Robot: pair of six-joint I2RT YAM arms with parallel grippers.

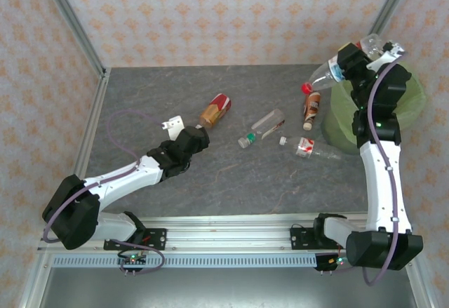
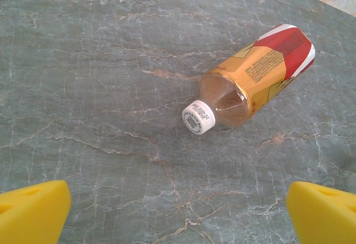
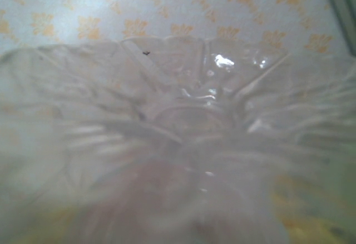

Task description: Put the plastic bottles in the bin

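Jaws of the right gripper [image 1: 349,61] clamp a clear red-capped bottle [image 1: 324,75] over the bin's [image 1: 415,96] left rim; released here, it could tumble outside. Left gripper [image 2: 178,210] gapes wide.

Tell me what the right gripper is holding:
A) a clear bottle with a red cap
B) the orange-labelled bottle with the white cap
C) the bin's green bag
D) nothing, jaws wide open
A: the right gripper is clamped on a clear bottle with a red cap, raised by the bin; the orange-labelled bottle lies ungripped.
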